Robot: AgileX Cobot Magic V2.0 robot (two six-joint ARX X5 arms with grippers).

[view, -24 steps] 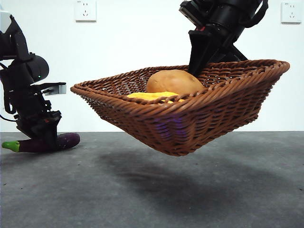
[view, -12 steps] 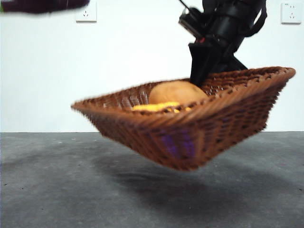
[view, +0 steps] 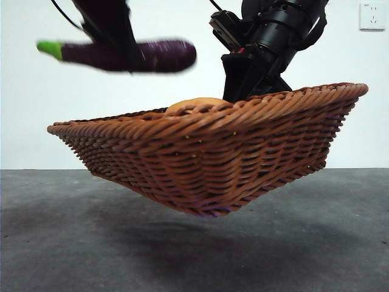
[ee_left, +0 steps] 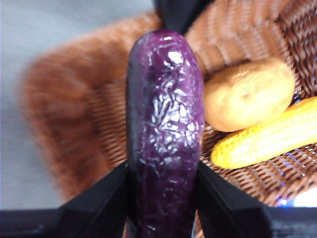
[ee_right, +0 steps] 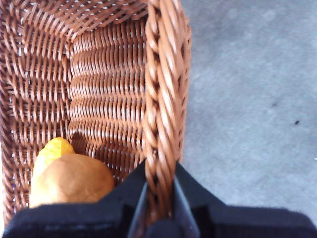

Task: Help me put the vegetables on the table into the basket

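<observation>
The wicker basket [view: 206, 158] hangs tilted in the air above the table [view: 61, 243], with my right gripper [view: 240, 85] shut on its braided rim [ee_right: 159, 124] at the back right. Inside lie the brown potato [ee_left: 247, 94] and the yellow vegetable [ee_left: 270, 141]; the front view shows only the potato's top [view: 194, 103]. My left gripper [ee_left: 163, 188] is shut on the dark purple eggplant [view: 121, 55], holding it level above the basket's left half, green stem pointing left. In the right wrist view the potato [ee_right: 72, 181] sits near my right gripper [ee_right: 159, 198].
A white wall with a power socket [view: 372, 15] stands behind the table. The basket's shadow [view: 200, 243] falls on the grey surface below it. Bare table [ee_right: 247, 99] lies beside the basket's rim.
My left gripper lifted the eggplant off the table at the left, and now holds it over the basket. The basket has swung left and toward the camera, hiding most of its contents.
</observation>
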